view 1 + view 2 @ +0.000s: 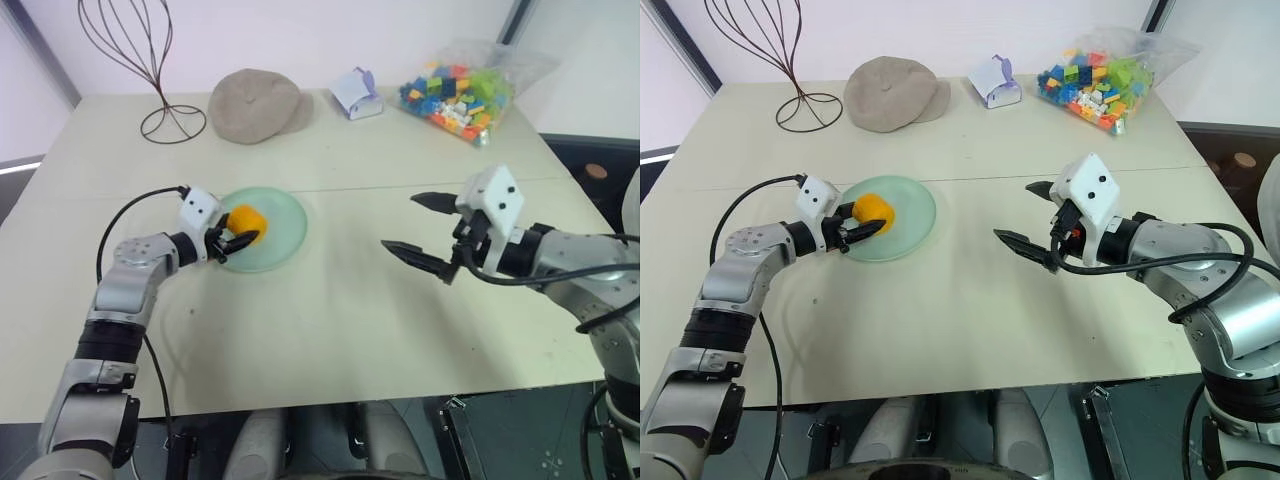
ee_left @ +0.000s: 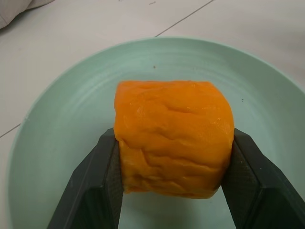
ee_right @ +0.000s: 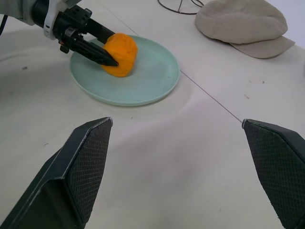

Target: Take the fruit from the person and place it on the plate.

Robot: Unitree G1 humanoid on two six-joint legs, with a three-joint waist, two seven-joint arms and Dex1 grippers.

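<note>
The left pincer [image 1: 238, 240] has its 2 fingers against the sides of the fruit [image 1: 247, 221], which sits on the plate [image 1: 285, 228] at the tabletop's [image 1: 330, 310] left. The right pincer [image 1: 420, 227] hovers wide open, empty.

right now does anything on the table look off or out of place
Nothing spilled or broken. One oddity: the fruit on the plate looks squashed and blocky, with flattened sides between the left gripper fingers. The right gripper hangs open over bare table. The bag of bricks looks closed.
</note>
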